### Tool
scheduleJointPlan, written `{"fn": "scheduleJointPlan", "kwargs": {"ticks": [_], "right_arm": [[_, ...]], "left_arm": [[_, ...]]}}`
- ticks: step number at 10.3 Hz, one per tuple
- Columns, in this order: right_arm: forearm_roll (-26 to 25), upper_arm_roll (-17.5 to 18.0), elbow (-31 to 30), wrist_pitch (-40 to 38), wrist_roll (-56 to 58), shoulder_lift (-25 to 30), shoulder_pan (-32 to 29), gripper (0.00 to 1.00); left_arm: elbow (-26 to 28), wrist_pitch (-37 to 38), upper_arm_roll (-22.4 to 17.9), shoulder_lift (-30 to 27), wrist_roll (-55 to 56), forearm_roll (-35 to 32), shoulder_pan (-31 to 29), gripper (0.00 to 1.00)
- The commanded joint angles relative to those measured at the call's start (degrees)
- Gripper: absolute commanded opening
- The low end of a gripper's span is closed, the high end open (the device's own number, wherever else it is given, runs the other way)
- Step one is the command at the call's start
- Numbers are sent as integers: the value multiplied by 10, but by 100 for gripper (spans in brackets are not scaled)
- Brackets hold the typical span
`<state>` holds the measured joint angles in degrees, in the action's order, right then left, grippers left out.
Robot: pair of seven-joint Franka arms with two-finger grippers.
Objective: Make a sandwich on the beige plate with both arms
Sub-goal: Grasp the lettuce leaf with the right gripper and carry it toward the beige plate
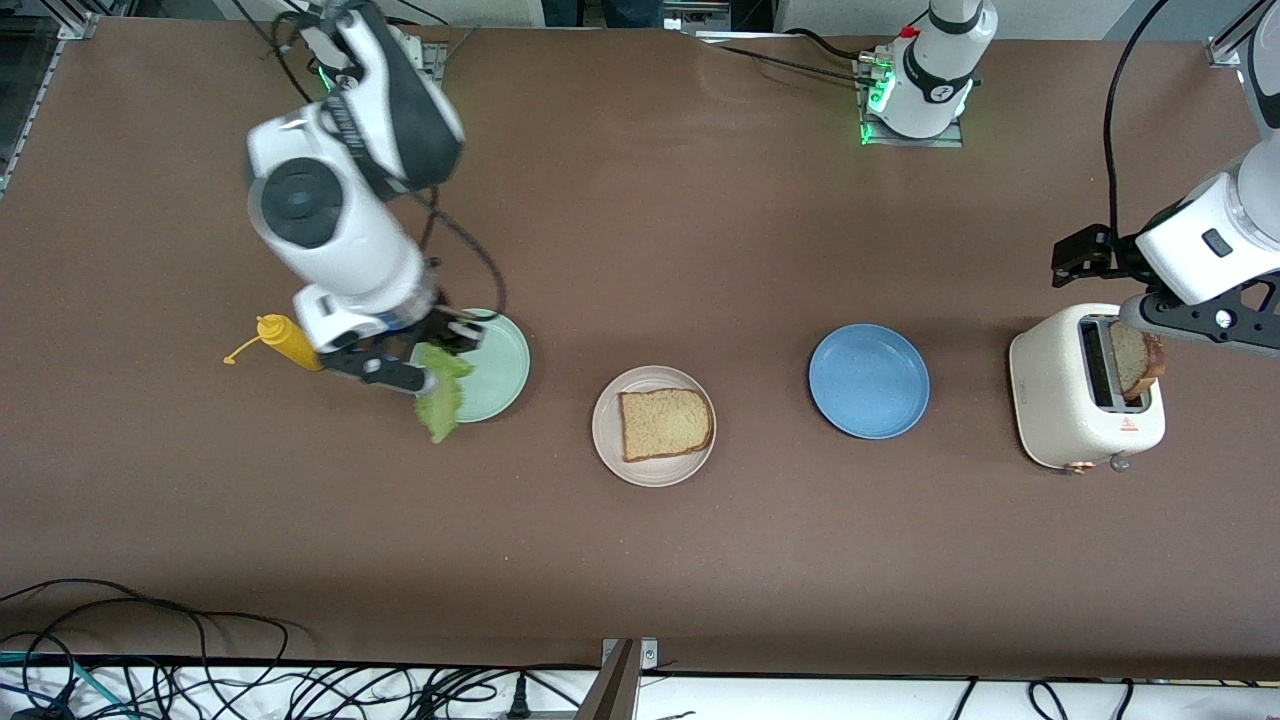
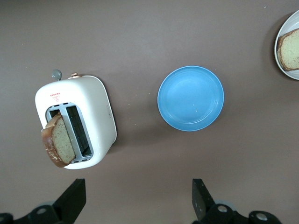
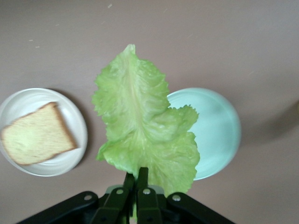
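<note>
My right gripper [image 1: 425, 365] is shut on a ruffled green lettuce leaf [image 1: 440, 400] and holds it up over the rim of the mint-green plate [image 1: 500, 370]. In the right wrist view the leaf [image 3: 140, 130] hangs from the closed right gripper [image 3: 136, 175]. The beige plate [image 1: 605, 430] lies mid-table with one brown bread slice [image 1: 665, 422] on it. Both show in the right wrist view [image 3: 18, 100] [image 3: 35, 137]. A second slice [image 1: 1138, 362] [image 2: 58, 142] sticks out of the white toaster [image 1: 1060, 400]. My left gripper [image 1: 1125, 300] [image 2: 138, 200] is open and empty, up above the toaster's edge.
An empty blue plate [image 1: 868, 380] [image 2: 190, 98] lies between the beige plate and the toaster [image 2: 98, 107]. A yellow mustard bottle [image 1: 290, 342] lies beside the mint-green plate [image 3: 215, 135], toward the right arm's end. Cables run along the table edge nearest the front camera.
</note>
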<state>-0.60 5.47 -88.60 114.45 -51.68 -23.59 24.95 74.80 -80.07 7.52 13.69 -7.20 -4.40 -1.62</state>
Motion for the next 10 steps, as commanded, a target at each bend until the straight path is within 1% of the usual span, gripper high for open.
{"fn": "scheduleJointPlan", "kwargs": {"ticks": [1,2,3,4,5,6,7,9,10], "right_arm": [[6,-7,44,50,-158,-62,56,0],[6,-7,65,69,-219,-91,76,0],[6,-7,106,87,-270,-128,96,0],[8,-7,156,89,-317,-167,102,0],[21,-6,203,90,-353,-201,109,0],[35,-5,235,103,-370,-227,113,0],[47,-5,241,131,-376,-243,113,0],[102,-5,241,215,-390,-273,113,0],[119,-5,241,227,-389,-281,113,0]], "left_arm": [[4,3,1,-7,-9,12,-5,100],[4,3,1,-7,-9,12,-6,100],[5,4,0,-6,-10,12,-7,100],[5,4,0,-6,-11,12,-13,100],[6,4,0,-6,-11,12,-15,100],[6,4,0,-6,-11,12,-15,100],[6,4,0,-6,-11,12,-15,100],[6,4,0,-6,-11,12,-15,100],[6,4,0,-6,-11,12,-15,100]]}}
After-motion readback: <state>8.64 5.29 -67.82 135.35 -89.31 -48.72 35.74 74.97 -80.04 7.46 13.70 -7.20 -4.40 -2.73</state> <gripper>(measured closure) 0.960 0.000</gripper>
